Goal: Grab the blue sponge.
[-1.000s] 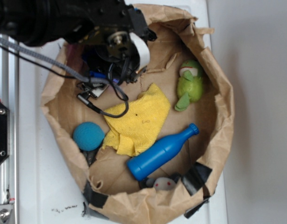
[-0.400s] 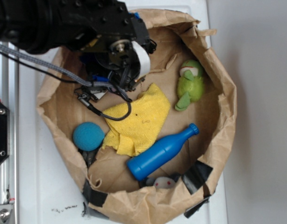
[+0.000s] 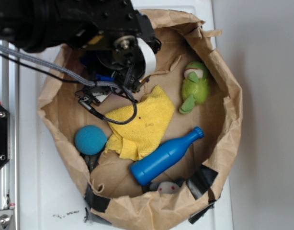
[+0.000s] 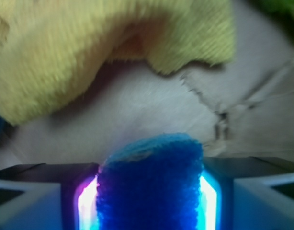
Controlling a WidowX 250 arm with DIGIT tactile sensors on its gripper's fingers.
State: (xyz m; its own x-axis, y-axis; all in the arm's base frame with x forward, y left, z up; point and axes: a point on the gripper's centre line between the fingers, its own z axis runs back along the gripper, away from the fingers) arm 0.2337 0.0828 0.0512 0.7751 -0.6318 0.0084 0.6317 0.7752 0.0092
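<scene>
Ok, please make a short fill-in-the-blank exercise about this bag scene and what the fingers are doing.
1. In the wrist view, the sponge sits between the two ____.
2. The bottle lies beside the ____ cloth.
3. The ball is ____ in colour.
4. Everything lies inside a brown paper ____.

Missing words: fingers; yellow; teal; bag

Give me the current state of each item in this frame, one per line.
blue sponge: clamped between the pincer's fingers.
pincer: shut on the sponge.
yellow cloth: crumpled, lying loose.
blue bottle: lying on its side.
teal ball: resting against the bag wall.
green plush toy: lying near the wall.
paper bag: open, rim rolled down.
</scene>
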